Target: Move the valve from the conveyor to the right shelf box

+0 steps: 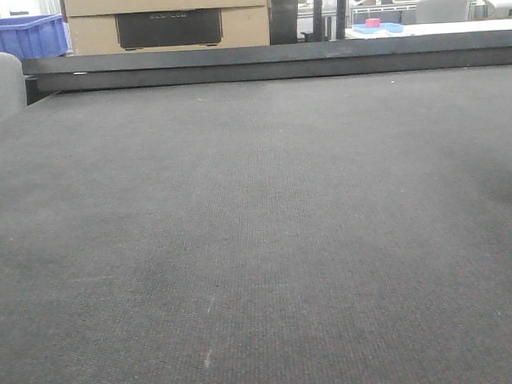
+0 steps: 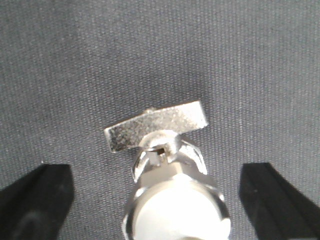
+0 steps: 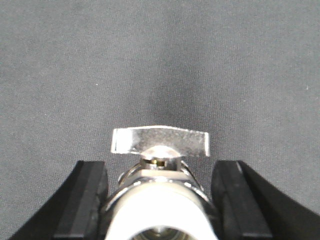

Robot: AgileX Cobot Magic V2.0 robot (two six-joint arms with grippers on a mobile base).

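Valve (image 3: 159, 145) tight in right tool (image 3: 159, 200)

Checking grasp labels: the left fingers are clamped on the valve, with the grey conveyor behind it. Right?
No. The left wrist view shows the left fingers open, standing clear of the valve on both sides. The grey conveyor behind it is correct.

A silvery valve (image 2: 170, 170) lies on the dark grey conveyor (image 1: 258, 243).

One conveyor (image 1: 258, 243). One valve (image 2: 172, 195) per wrist view, possibly the same piece. Left pincer (image 2: 152, 172), right pincer (image 3: 160, 167): two; one blue crate (image 1: 21, 36).
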